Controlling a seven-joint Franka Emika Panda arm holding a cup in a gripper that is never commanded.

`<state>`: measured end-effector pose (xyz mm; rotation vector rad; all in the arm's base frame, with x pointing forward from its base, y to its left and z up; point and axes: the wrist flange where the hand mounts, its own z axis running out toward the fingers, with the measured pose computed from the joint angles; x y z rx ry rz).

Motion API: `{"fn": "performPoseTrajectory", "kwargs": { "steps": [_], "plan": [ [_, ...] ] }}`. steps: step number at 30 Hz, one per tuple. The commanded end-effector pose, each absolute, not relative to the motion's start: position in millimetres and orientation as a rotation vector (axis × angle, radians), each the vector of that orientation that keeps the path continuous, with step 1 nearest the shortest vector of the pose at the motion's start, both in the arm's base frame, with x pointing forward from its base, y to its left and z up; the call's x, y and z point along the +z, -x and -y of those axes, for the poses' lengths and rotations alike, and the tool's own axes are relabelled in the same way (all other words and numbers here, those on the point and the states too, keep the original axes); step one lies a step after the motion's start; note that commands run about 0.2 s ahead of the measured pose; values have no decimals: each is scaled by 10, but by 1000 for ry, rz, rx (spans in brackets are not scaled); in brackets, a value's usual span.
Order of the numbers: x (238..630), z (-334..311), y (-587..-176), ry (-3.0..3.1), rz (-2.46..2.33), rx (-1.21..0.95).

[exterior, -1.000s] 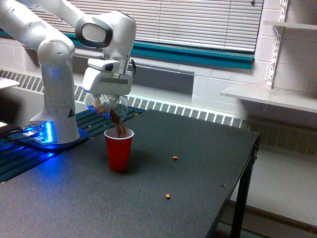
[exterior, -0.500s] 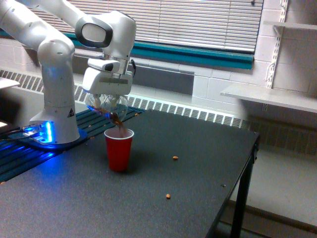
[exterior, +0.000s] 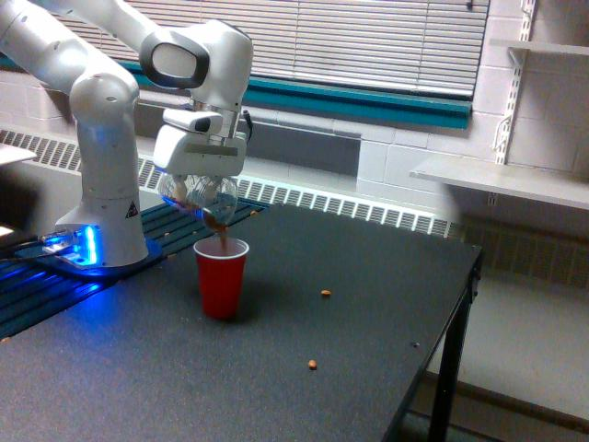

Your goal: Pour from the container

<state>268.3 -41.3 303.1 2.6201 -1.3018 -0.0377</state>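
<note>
Less of the brown stream hangs between rim and cup than a second ago: the column of nut-like pieces has thinned to a short trickle, while the arm and the red cup sit just as they did.

Nearest the camera, well below and to the exterior view's right of the claw, two loose nuts [exterior: 313,365] lie on the dark, finely speckled table [exterior: 386,304] (strays that missed, by the look of them). Directly under the claw stands the red cup [exterior: 221,276], an opaque tapered plastic cup with a pale inside, upright. Just above it the container [exterior: 197,193], clear round-walled plastic with brown pieces showing through, is tipped steeply, its mouth over the cup's rim. The gripper [exterior: 197,180] pinches the container from above; its fingers are hidden behind the white housing, so the exact grip cannot be read.

To finish the pour well, I judge the tilt should be held or eased further slowly, keeping the mouth centred over the cup, since hard, rolling pieces tend to bounce off a thin rim and the light cup could tip if nudged.

Behind the claw rise the glossy white arm base [exterior: 101,184] with its blue glow, then a ribbed radiator grille and slatted blinds.
</note>
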Motion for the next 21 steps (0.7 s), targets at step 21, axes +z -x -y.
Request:
{"fn": "performPoseTrajectory", "kwargs": {
  "steps": [21],
  "plan": [
    [2922, 327, -2570, -2606, 1286, -49]
  ]
}}
